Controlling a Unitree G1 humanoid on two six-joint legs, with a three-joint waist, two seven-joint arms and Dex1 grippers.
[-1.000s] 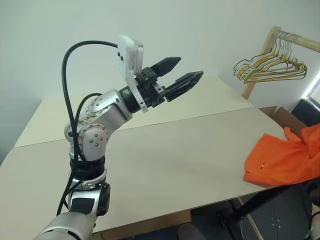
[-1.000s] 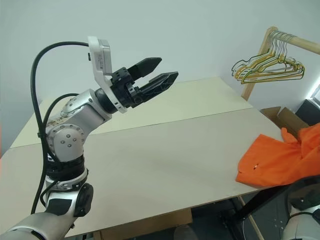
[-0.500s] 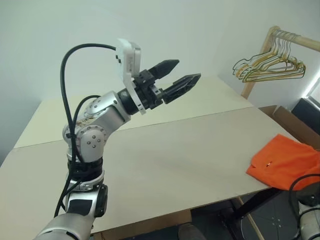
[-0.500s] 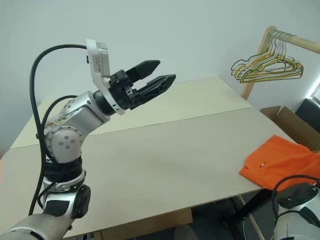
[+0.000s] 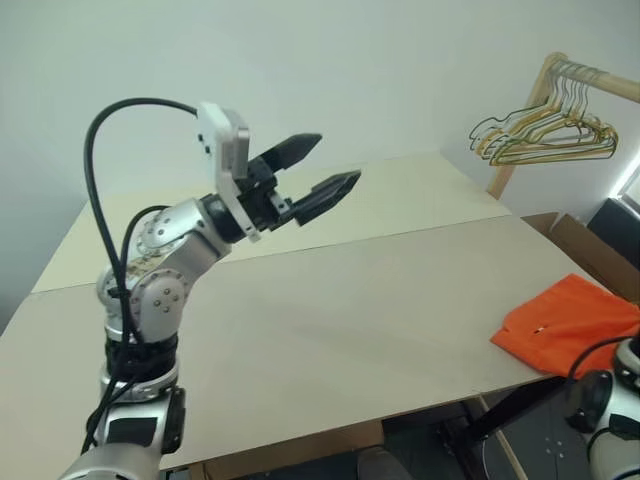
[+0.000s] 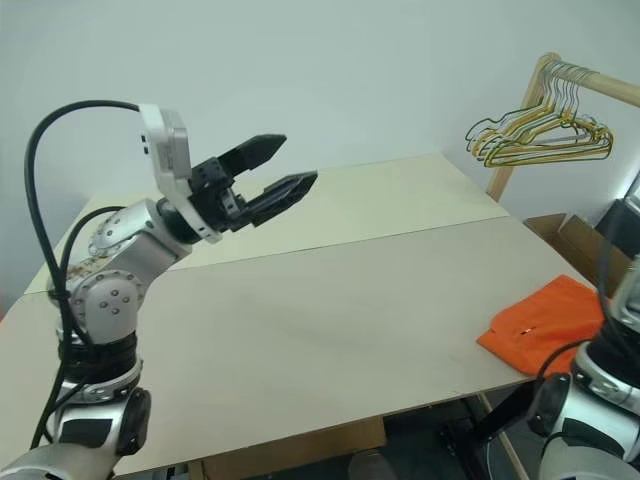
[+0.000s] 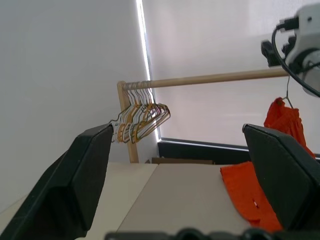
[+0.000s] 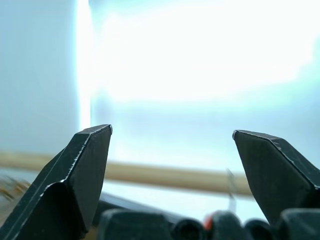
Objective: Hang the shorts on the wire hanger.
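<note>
The shorts (image 5: 565, 325) hang with their lower part lying at the right-hand edge of the bench (image 5: 330, 320), near its front corner, with part of the orange cloth reaching over that edge. A tiny white tag shows on the fabric near the side facing the middle of the bench. A wire hanger holds them.

The left hand (image 5: 312, 172) is raised above the back left part of the bench, well apart from the shorts, its two black fingers spread wide with nothing between them. In the left wrist view the shorts (image 7: 247, 195) appear between those fingers in the distance. The right hand (image 8: 170, 165) also has its fingers wide apart and holds nothing; it points up towards a wooden rail (image 8: 165, 175).

Beyond the right back corner of the bench, a bunch of gold and green hangers (image 5: 545, 135) hangs from that wooden rail (image 5: 590, 80). In the left wrist view the shorts hang from the rail on a thin wire hanger (image 7: 287, 97).
</note>
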